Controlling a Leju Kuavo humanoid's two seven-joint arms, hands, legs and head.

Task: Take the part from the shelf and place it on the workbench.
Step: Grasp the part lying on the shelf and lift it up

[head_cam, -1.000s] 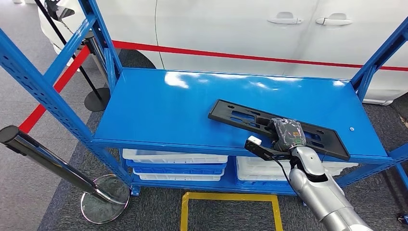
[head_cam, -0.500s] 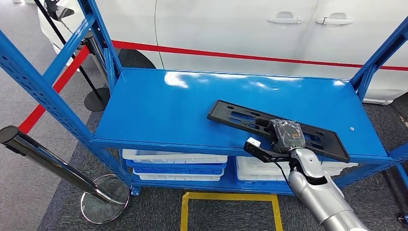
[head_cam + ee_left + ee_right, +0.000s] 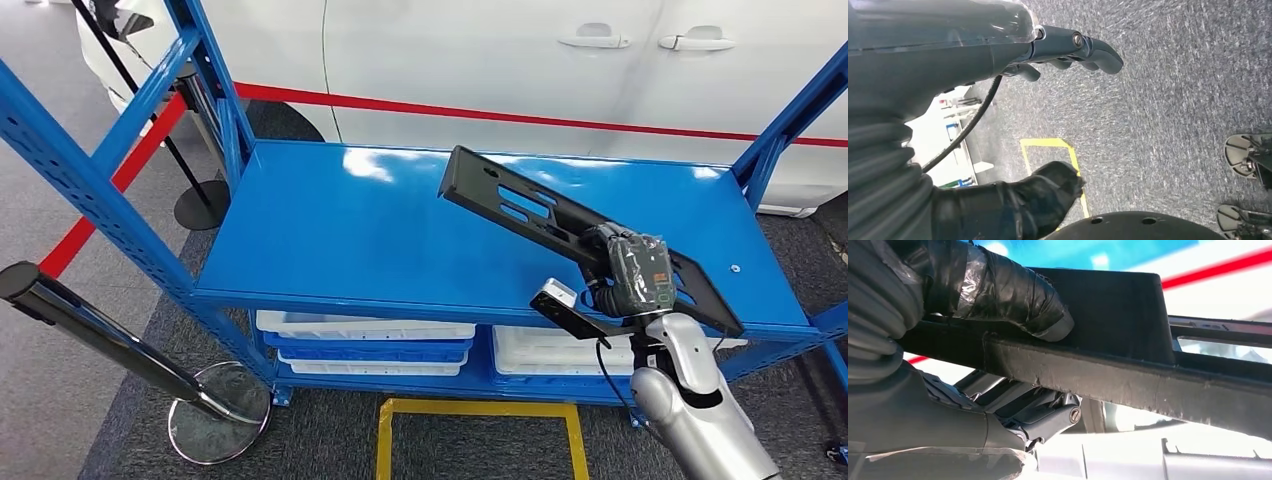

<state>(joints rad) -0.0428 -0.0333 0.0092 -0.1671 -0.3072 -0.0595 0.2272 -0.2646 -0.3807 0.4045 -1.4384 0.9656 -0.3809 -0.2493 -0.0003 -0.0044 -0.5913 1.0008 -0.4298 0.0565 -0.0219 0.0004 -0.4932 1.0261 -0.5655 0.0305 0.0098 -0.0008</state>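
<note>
Right hand (image 3: 632,275) clamped on the long black part (image 3: 520,205), gripping it near its right end; thumb (image 3: 998,290) wrapped over the top face, lighter fingers (image 3: 1048,417) under the bar in the right wrist view. Part is tilted, far end raised up and left of the hand, above the blue shelf (image 3: 330,230) top; near end runs down past the hand toward the shelf's front right corner (contact with the shelf there cannot be told). White bins (image 3: 365,340) sit on the lower level, below and left of the hand. Left hand (image 3: 1038,55) hangs over grey carpet, fingers slightly curled and apart, holding nothing; yellow floor marking (image 3: 1048,150) beneath it. White car (image 3: 560,70) with a red barrier belt in front of it stands behind the shelf, well beyond the hand
</note>
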